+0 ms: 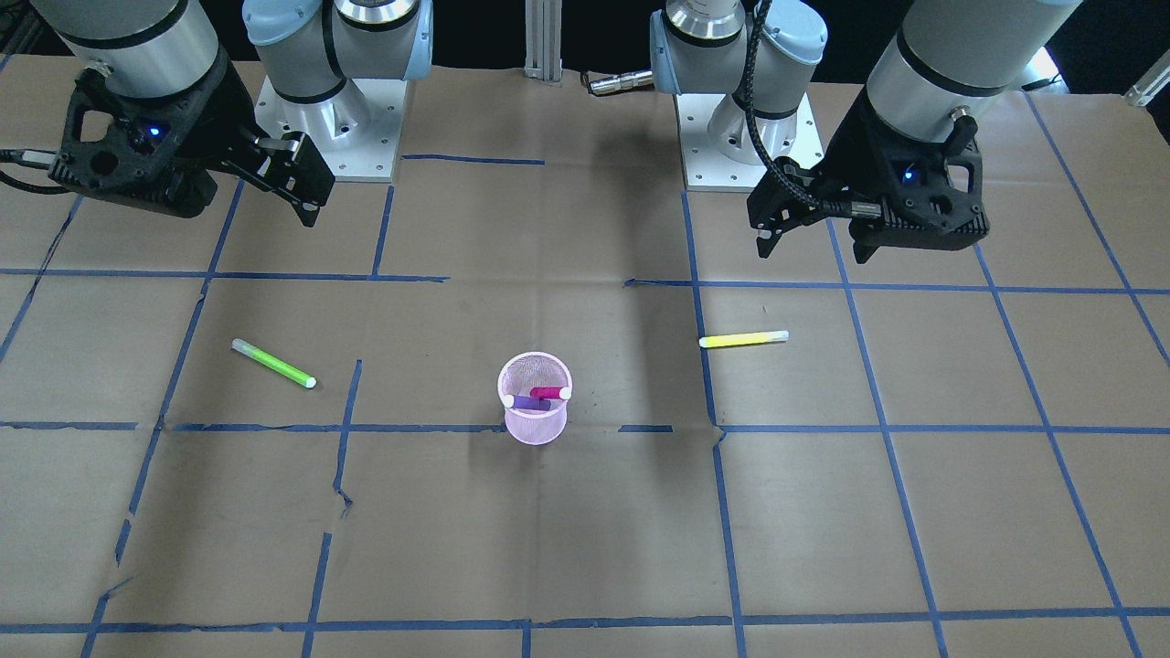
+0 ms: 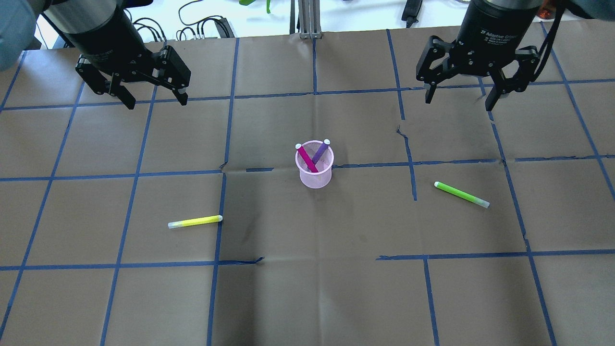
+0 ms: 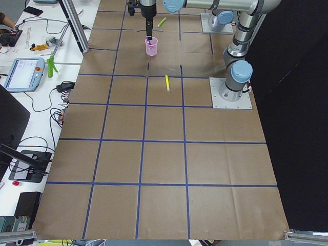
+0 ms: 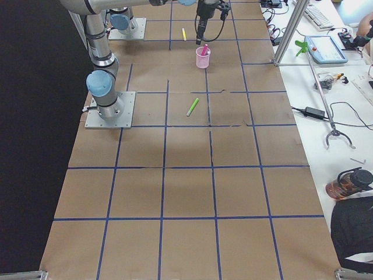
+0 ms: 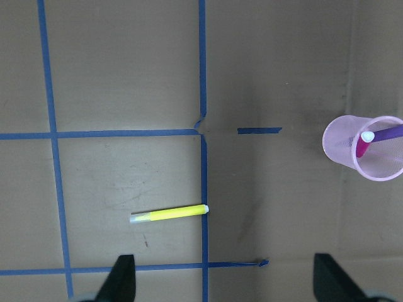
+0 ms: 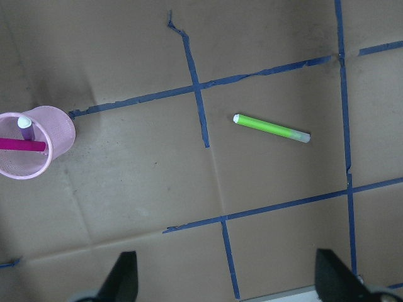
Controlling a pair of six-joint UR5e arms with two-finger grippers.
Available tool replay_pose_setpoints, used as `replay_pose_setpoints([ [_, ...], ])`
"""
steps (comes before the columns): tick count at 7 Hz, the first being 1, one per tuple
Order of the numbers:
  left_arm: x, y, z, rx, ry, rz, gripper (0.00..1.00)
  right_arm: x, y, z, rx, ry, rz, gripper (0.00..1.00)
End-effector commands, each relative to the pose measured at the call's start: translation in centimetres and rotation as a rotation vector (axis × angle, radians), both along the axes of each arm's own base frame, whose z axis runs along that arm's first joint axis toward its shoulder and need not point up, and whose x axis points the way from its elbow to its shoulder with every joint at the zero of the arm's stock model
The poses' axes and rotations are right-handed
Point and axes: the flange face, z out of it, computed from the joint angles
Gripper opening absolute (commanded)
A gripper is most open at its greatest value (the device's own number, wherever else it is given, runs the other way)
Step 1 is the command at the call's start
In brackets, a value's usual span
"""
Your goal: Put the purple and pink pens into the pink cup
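A pink mesh cup (image 2: 315, 179) stands upright at the table's middle. A pink pen (image 2: 306, 158) and a purple pen (image 2: 320, 151) lean crossed inside it, white caps up. The cup (image 1: 535, 425) also shows in the front view with both pens in it. My left gripper (image 2: 157, 102) is open and empty, high over the far left of the table. My right gripper (image 2: 459, 103) is open and empty, high over the far right. The left wrist view shows the cup (image 5: 343, 151) at its right edge. The right wrist view shows the cup (image 6: 60, 132) at its left edge.
A yellow pen (image 2: 195, 221) lies flat on the left side of the brown paper, below my left gripper. A green pen (image 2: 461, 194) lies flat on the right side. Blue tape lines grid the paper. The arm bases stand at the robot's edge of the table.
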Motion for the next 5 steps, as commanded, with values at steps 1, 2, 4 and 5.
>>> replay_pose_setpoints([
  [1,-0.3,-0.9,0.0,-0.001,-0.008,-0.009,0.98,0.1,-0.6,1.1,-0.060,-0.004,0.000,0.99],
  [2,-0.9,-0.9,-0.1,0.000,-0.005,-0.016,0.98,0.3,-0.8,1.1,-0.077,-0.022,0.006,0.99],
  [4,-2.1,-0.9,-0.5,0.008,-0.001,-0.041,0.98,0.3,-1.1,1.1,-0.102,-0.055,0.035,0.97],
  [5,-2.1,-0.8,-0.5,0.006,-0.001,-0.042,0.98,0.4,-1.4,1.4,-0.134,-0.064,0.083,0.98],
])
